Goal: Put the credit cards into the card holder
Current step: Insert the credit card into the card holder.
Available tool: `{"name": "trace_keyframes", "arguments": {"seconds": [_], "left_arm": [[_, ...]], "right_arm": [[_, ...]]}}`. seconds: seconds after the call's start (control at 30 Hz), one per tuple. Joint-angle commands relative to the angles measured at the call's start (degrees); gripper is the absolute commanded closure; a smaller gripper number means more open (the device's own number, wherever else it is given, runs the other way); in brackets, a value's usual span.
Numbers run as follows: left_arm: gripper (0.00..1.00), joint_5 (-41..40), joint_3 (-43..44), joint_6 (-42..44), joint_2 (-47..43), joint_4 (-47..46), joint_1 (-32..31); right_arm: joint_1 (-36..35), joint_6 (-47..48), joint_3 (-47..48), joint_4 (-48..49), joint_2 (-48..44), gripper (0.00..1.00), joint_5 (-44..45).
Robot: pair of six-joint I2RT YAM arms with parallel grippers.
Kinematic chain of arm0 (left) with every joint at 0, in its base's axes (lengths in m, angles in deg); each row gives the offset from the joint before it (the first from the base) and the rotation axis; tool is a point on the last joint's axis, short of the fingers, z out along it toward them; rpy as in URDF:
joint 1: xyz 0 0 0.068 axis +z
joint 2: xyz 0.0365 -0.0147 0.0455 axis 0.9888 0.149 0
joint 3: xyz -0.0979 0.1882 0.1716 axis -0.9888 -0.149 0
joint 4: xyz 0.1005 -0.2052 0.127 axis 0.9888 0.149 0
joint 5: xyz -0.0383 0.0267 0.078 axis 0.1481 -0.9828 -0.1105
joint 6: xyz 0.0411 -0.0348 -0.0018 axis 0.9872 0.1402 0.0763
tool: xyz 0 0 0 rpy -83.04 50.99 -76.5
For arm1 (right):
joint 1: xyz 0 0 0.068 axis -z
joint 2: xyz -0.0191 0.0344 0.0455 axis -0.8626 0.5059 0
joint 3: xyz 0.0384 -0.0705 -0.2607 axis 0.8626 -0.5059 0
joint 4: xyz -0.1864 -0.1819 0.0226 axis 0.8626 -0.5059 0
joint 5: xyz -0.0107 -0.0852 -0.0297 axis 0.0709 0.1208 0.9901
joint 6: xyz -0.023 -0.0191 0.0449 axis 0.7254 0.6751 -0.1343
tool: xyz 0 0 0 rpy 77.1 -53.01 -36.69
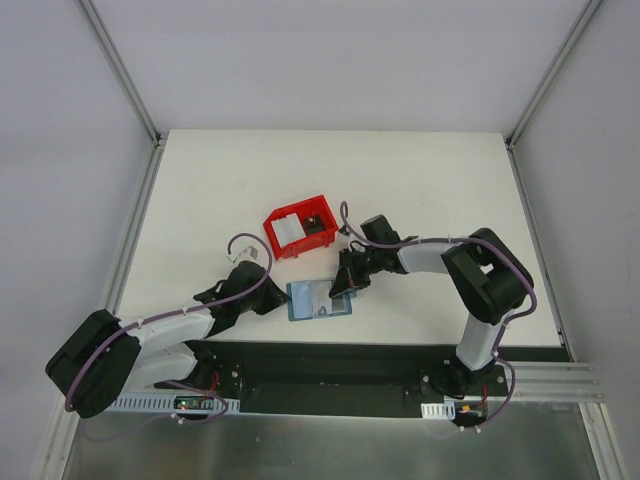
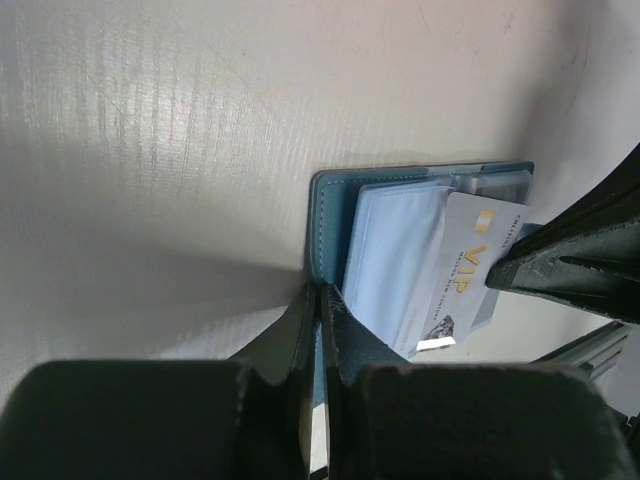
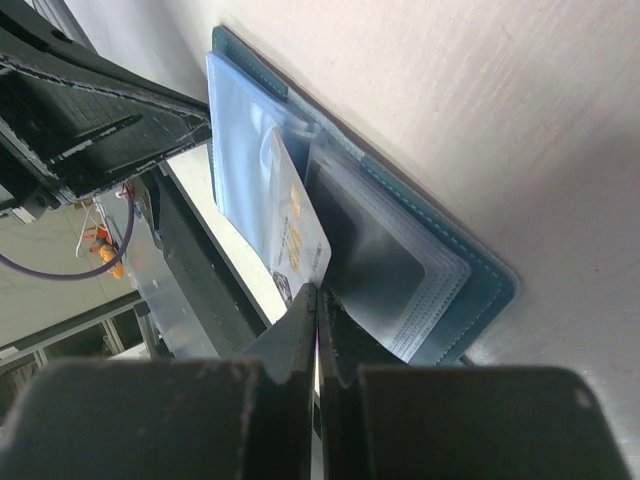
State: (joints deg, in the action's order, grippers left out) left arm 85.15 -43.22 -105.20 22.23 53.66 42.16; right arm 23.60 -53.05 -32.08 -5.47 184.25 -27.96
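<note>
The teal card holder point(image 1: 318, 299) lies spread open on the white table, its pale blue pockets up. My left gripper point(image 2: 322, 292) is shut on its left cover edge point(image 2: 326, 215), and that teal edge runs in between the fingers. A white credit card point(image 2: 468, 268) with gold lettering lies slanted over the pockets, partly tucked under a clear sleeve. My right gripper point(image 3: 317, 291) is shut on that card's point(image 3: 293, 232) near edge, over the card holder's point(image 3: 455, 262) right half. In the top view the right gripper point(image 1: 345, 286) meets the holder from the right and the left gripper point(image 1: 277, 299) from the left.
A red plastic bin point(image 1: 322, 238) stands just behind the card holder, with a white card point(image 1: 291, 229) and a dark item inside. The right gripper's fingers point(image 2: 575, 262) cross the right of the left wrist view. The table's black front edge point(image 1: 350, 352) runs close below.
</note>
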Motion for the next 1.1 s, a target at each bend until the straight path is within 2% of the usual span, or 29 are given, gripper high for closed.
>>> {"name": "trace_keyframes", "arguments": {"seconds": [0.0, 0.77, 1.07], "left_arm": [[1.0, 0.36, 0.63, 1.91, 0.96, 1.39, 0.51], [1.0, 3.44, 1.6, 3.76, 2.89, -0.98, 0.86], [1.0, 3.87, 1.51, 3.32, 3.51, -1.95, 0.86]], "right_arm": [[0.32, 4.08, 2.33, -3.8, 0.01, 1.0, -1.94], [2.17, 11.12, 7.87, -15.14, 2.2, 1.0, -4.05], [1.12, 4.09, 5.14, -7.85, 0.62, 0.87, -3.08]]}}
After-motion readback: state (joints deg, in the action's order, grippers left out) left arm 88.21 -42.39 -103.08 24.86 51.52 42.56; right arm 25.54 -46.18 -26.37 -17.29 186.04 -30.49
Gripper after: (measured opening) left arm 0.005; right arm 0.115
